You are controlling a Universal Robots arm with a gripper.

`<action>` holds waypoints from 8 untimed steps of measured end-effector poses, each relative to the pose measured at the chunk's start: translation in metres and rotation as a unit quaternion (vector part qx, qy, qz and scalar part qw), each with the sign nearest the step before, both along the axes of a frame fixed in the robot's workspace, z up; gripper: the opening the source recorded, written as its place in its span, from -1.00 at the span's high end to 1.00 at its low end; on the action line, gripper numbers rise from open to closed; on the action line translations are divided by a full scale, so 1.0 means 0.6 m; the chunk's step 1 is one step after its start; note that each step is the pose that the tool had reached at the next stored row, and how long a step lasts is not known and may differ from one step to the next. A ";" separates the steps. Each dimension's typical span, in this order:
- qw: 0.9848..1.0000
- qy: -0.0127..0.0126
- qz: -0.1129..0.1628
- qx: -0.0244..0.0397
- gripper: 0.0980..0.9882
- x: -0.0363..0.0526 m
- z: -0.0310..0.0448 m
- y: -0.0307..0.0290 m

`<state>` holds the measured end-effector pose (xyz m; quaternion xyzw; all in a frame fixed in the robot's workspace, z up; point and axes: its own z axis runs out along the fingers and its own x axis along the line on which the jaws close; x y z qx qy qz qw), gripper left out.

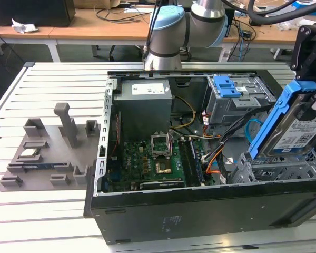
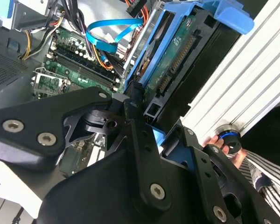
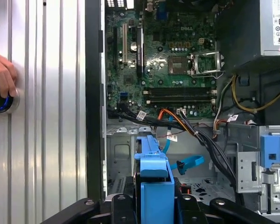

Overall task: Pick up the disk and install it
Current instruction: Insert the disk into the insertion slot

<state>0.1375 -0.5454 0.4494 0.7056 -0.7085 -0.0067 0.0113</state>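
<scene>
The disk (image 1: 300,134) is a silver-grey drive with a white-and-blue label, clipped in a bright blue frame. It hangs tilted, one end raised, over the empty grey metal cage (image 1: 274,171) at the corner of the open computer case (image 1: 200,211) on the exterior view's right. My black gripper (image 1: 312,95) is shut on the blue frame from above. In the second wrist view the gripper (image 2: 141,109) clamps the frame's edge, with the disk (image 2: 177,51) and its connector edge beyond. In the first wrist view the blue frame (image 3: 154,182) sits over the cage floor.
The case holds a green motherboard (image 1: 147,158), a grey power supply box (image 1: 145,100), a blue-handled drive bay (image 1: 229,87) and loose cables (image 1: 224,153). A grey fixture plate (image 1: 47,153) lies on the slotted table. A person's hand (image 3: 0,77) rests on a blue button.
</scene>
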 end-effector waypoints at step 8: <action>1.000 0.000 -0.007 0.000 0.39 -0.002 -0.012 0.0001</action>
